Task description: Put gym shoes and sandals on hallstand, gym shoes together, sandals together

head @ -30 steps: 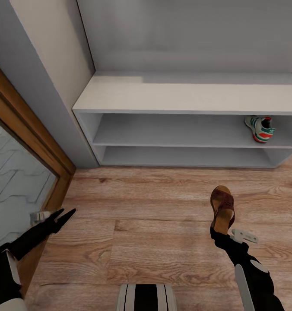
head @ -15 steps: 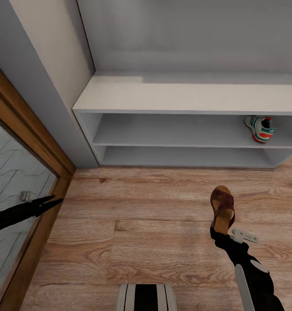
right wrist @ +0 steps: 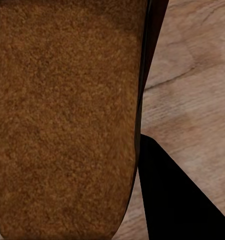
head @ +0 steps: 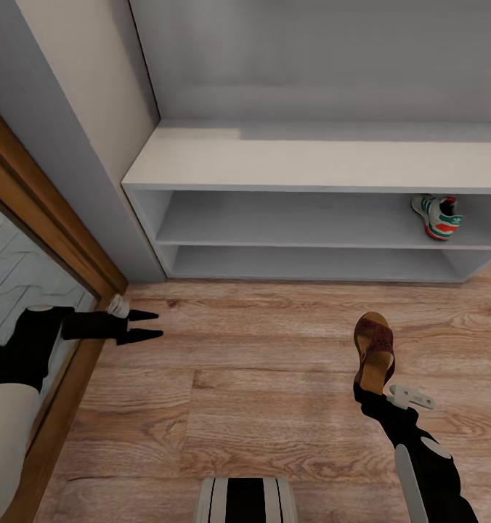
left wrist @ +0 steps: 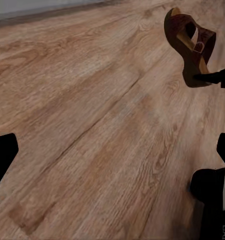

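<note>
light wood-plank corridor floor [head: 274, 407] runs up to the pale hallstand [head: 311, 163], door frame at our left. one gym shoe [head: 438, 216] already sits on the upper shelf slot, far right end, heel outward; we judge its mate belongs beside it, so that end is reserved for sneakers. our right gripper [head: 369, 388] has a sandal [head: 374, 351] pinched at its heel end, toe pointing toward the rack; in the right wrist view the tan footbed [right wrist: 62, 115] sits flat against one dark finger [right wrist: 177, 200], so we call it clenched on the sandal, likely poised for carrying to a shelf. our left gripper [head: 145, 325] hangs empty, fingers parted, low over bare planks near the door frame. against half a second ago, the left arm has swung forward and inward from beside the door; sandal, right arm and shoe unchanged. the other sandal and second sneaker we cannot place.
</note>
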Motion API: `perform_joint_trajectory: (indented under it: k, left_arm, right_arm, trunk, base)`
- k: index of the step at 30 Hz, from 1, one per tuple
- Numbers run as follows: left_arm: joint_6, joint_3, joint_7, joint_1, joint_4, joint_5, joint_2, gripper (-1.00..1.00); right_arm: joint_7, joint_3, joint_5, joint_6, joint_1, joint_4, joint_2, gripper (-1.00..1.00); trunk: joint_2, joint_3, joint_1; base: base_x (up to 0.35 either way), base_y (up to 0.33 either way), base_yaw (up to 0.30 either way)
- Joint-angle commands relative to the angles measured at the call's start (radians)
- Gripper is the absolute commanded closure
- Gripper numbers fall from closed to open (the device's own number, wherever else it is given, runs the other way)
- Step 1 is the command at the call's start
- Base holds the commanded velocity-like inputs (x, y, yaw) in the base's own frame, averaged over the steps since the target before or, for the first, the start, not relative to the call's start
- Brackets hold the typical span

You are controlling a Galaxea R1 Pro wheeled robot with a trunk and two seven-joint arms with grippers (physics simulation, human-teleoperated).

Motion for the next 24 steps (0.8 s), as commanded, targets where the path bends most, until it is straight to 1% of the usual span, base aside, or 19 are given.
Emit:
perform_joint_trajectory:
  k: [1,4,7,8,10,13,15,16,17,19,20,21,22,23,24]
  left_arm:
    - [0.011,-0.001,-0.008,-0.003,-0.001,-0.009,-0.012,-1.00]
    - [0.010,-0.018,-0.008,-0.005,-0.001,-0.009,-0.033,-1.00]
    - [0.010,-0.032,-0.008,-0.005,-0.001,-0.009,-0.045,-1.00]
    - [0.010,-0.038,-0.008,-0.004,-0.001,-0.009,-0.053,-1.00]
    - [0.009,-0.044,-0.008,0.001,-0.002,-0.010,-0.072,-1.00]
    - [0.009,-0.046,-0.008,0.011,-0.003,-0.012,-0.088,-1.00]
    - [0.006,-0.046,-0.008,0.049,-0.005,-0.015,-0.093,-1.00]
    - [0.003,-0.043,-0.008,0.076,-0.010,-0.016,-0.094,-1.00]
    - [-0.001,-0.039,-0.008,0.117,-0.021,-0.015,-0.095,-1.00]
    - [-0.005,-0.031,-0.008,0.169,-0.048,-0.012,-0.095,-1.00]
    - [-0.006,-0.021,-0.008,0.192,-0.061,-0.010,-0.095,-1.00]
    - [-0.007,-0.003,-0.008,0.214,-0.075,-0.009,-0.095,-1.00]
    - [-0.011,0.178,-0.008,0.318,-0.125,-0.008,-0.099,-1.00]
    - [-0.011,0.206,-0.008,0.334,-0.129,-0.008,-0.101,-1.00]
    - [-0.012,0.221,-0.008,0.342,-0.131,-0.010,-0.106,-1.00]
  right_arm:
    - [-0.008,0.000,-0.014,0.004,0.000,-0.001,0.001,1.00]
    - [-0.008,0.000,-0.014,0.004,0.000,-0.001,0.001,1.00]
    - [-0.008,0.000,-0.015,0.004,0.000,-0.001,0.001,1.00]
    - [-0.008,0.000,-0.015,0.004,0.000,-0.001,0.001,1.00]
    - [-0.008,0.000,-0.015,0.004,0.000,-0.001,0.001,1.00]
    - [-0.008,0.000,-0.015,0.004,0.000,-0.001,0.001,1.00]
    - [-0.008,0.000,-0.015,0.004,0.000,-0.001,0.001,1.00]
    - [-0.008,0.000,-0.015,0.004,0.000,-0.001,0.001,1.00]
    - [-0.008,0.000,-0.015,0.004,0.000,-0.001,0.001,1.00]
    - [-0.008,0.001,-0.014,0.004,0.000,-0.001,0.001,1.00]
    - [-0.008,0.001,-0.014,0.004,0.000,-0.001,0.001,1.00]
    - [-0.008,0.001,-0.014,0.004,0.000,-0.001,0.001,1.00]
    - [-0.008,0.003,-0.012,0.003,0.000,-0.001,0.001,1.00]
    - [-0.008,0.003,-0.012,0.003,0.000,-0.001,0.001,1.00]
    - [-0.008,0.003,-0.012,0.003,0.000,-0.001,0.001,1.00]
  trunk:
    - [0.000,-0.001,0.000]
    - [0.000,-0.001,0.000]
    - [0.000,-0.001,0.000]
    - [0.000,-0.001,0.000]
    - [0.000,-0.001,0.000]
    - [0.000,-0.001,0.000]
    - [0.000,-0.001,0.000]
    - [0.000,-0.001,0.000]
    - [0.000,-0.001,0.000]
    - [0.000,-0.001,0.000]
    - [0.000,-0.001,0.000]
    - [0.000,-0.001,0.000]
    - [0.000,-0.001,0.000]
    - [0.000,-0.001,0.000]
    - [0.000,-0.001,0.000]
  base:
    - [0.000,0.000,0.000]
    - [0.000,0.000,0.000]
    - [0.000,0.000,0.000]
    - [0.000,0.000,0.000]
    - [0.000,0.000,0.000]
    - [0.000,0.000,0.000]
    - [0.000,0.000,0.000]
    - [0.000,0.000,0.000]
    - [0.000,0.000,0.000]
    - [0.000,0.000,0.000]
    - [0.000,0.000,0.000]
    - [0.000,0.000,0.000]
    - [0.000,0.000,0.000]
    - [0.000,0.000,0.000]
    - [0.000,0.000,0.000]
